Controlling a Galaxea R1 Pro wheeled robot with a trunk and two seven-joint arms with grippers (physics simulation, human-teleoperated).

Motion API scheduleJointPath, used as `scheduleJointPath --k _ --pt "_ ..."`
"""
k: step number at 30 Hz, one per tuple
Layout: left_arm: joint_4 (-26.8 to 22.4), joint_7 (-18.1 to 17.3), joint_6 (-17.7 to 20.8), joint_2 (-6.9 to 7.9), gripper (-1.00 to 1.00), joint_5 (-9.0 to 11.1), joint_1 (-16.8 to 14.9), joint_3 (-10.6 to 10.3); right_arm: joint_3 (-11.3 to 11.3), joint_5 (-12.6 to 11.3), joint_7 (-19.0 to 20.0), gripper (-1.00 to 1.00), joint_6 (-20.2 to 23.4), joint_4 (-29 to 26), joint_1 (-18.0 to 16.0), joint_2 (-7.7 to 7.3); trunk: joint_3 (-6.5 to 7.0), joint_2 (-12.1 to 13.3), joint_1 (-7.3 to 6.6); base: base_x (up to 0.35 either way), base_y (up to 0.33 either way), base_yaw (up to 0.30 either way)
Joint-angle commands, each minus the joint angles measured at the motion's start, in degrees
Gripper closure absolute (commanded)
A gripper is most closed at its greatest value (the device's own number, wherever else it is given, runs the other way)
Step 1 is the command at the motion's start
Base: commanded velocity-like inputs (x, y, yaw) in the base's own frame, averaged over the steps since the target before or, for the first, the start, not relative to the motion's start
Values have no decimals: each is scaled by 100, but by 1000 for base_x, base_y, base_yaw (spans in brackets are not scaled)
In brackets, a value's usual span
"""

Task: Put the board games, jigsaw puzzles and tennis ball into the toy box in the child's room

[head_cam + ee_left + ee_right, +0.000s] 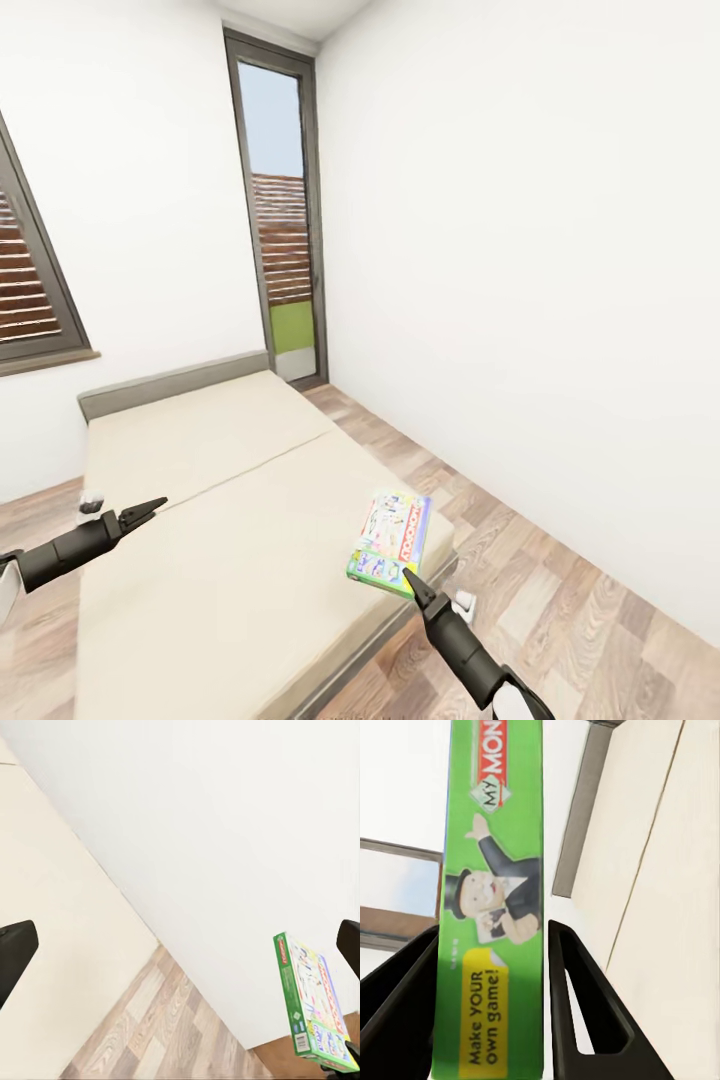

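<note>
Item: one board game, a flat green-edged Monopoly box, held at its near end by the right gripper just above the bed's outer edge, over the beige mattress near the wood-plank floor. Condition of grip: in the right wrist view the two black jaws stand either side of the box's narrow green edge, apparently pressed on it, though actual contact cannot be confirmed from that angle. Markings, right wrist view: "MY MON…" in a red banner, cut off by the frame; a top-hatted mascot figure; a yellow panel reading "Make YOUR own game!". Left gripper: carries nothing and hovers above the mattress near its other side; its jaws look wide open in the left wrist view. From the left wrist view the box appears held upright in the right gripper, with the white wall behind it. Handling note: the hold sits at one end of a long, flat box, so it may swing or slip; I judge it best carried slowly and level to the toy box. Surroundings: tall window.
</note>
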Motion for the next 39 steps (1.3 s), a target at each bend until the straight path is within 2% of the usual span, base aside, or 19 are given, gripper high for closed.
scheduleJointPath --k 1,39 --pt "1 -18 60 -2 -100 7 -4 9 -19 -45 14 100 55 3 -6 6 -13 -13 2 -131 95 -274" --pt "1 -6 52 -99 -100 -13 -4 9 -21 -36 5 100 46 14 -6 6 -15 -13 2 -16 11 -278"
